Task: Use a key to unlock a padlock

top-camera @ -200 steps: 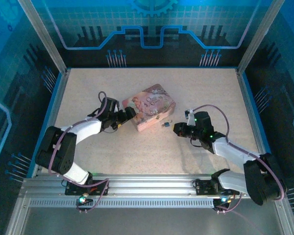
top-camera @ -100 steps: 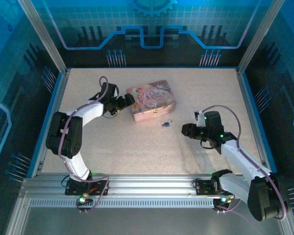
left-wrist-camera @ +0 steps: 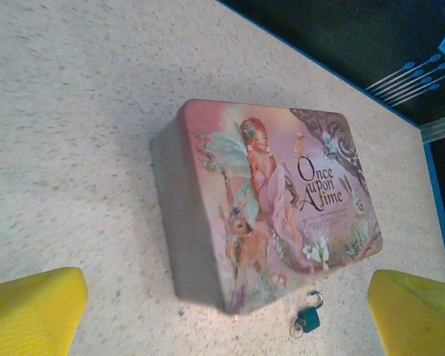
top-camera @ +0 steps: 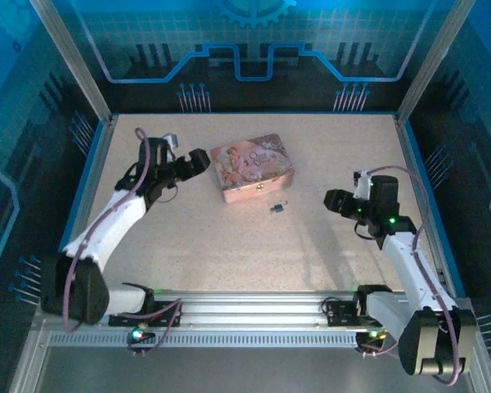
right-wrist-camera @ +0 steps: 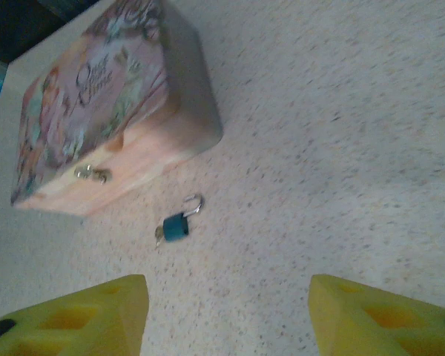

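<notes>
Lying flat on the surface (top-camera: 229,254), the padlock (right-wrist-camera: 176,225) is straight ahead of my right pincer (right-wrist-camera: 226,304), a bit toward its left finger, near but not touching. It has a teal body, with the silver shackle pointing away from me. The key (right-wrist-camera: 159,236) is a tiny grey bit at the body's end, touching it; I can't tell if it is seated.

My right pincer is released, with yellow fingers (right-wrist-camera: 81,315) spread and nothing between them.

The pink tin (right-wrist-camera: 96,111) sits just beyond the padlock, ahead-left, lid closed, its clasp (right-wrist-camera: 93,174) facing the lock.

My left pincer (top-camera: 195,160) is also released, spread wide and gripping nothing. The tin is right ahead of it, and the padlock is just off the tin's clasp side.
</notes>
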Controlling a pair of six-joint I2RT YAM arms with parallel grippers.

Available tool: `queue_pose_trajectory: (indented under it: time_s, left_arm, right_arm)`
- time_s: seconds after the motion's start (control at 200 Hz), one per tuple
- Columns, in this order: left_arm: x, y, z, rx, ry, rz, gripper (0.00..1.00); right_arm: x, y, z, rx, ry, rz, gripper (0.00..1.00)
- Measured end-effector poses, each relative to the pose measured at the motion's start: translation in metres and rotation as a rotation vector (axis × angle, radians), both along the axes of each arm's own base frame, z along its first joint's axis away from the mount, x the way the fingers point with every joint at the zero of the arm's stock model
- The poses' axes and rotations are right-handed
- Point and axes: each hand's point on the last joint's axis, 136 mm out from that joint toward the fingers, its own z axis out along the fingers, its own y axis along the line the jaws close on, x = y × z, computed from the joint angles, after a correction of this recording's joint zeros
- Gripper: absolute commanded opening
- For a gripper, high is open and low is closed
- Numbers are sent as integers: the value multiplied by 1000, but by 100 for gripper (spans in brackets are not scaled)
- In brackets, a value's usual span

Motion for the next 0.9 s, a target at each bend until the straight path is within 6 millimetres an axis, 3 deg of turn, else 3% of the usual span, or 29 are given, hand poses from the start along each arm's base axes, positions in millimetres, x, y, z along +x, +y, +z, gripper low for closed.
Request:
queue_pose_trajectory:
  time_s: [0.185,0.355,0.545,0.7,0.9]
  left_arm:
    - [-47,32,1,60,-68,113,99]
    - [-70,60,-14,136,-96,227,99]
    - [-74,75,-35,283,-102,231,99]
    - [-69,81,-43,422,-167,188,99]
    - [-66,85,-63,526,-193,153,99]
  right_arm:
    - [4,-33,3,-57,-5,-99,100]
    - [5,-56,2,-178,-29,-147,100]
    - [4,-71,-6,-326,-105,-146,100]
    - [9,-71,-25,-396,-151,-129,100]
    - [26,-53,-43,-461,-227,-69,100]
